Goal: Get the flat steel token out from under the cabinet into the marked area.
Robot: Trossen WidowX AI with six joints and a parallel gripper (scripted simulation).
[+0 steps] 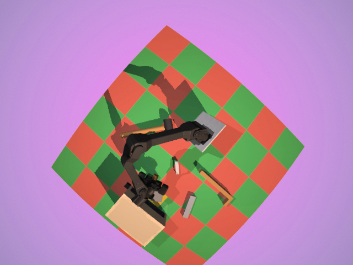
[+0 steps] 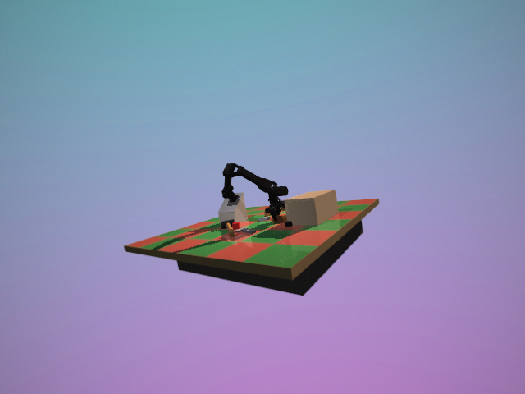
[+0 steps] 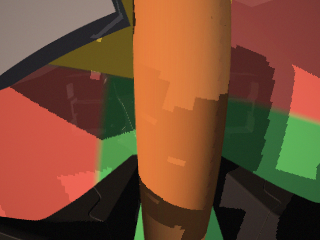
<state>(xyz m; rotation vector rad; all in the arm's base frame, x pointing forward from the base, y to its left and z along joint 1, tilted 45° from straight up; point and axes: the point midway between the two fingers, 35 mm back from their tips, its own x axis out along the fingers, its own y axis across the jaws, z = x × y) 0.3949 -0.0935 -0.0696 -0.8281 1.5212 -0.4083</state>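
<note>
Before the cabinet (image 1: 135, 221) (image 2: 311, 208), 1 orange handle (image 1: 155, 176) (image 2: 280, 219) (image 3: 182, 100), lengthwise up the wrist view, pinched in the gripper (image 1: 153, 184) (image 2: 276, 213) (image 3: 174, 163).

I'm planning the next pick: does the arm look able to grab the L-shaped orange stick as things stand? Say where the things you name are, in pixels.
Probably not yet: the gripper (image 1: 152, 182) (image 3: 174, 163) is shut on an orange rod (image 3: 182, 100).

Beige, boxy cabinet (image 1: 135, 220) (image 2: 301, 211), yellow marked area (image 1: 163, 200) (image 3: 107, 57) partly hidden in front.
</note>
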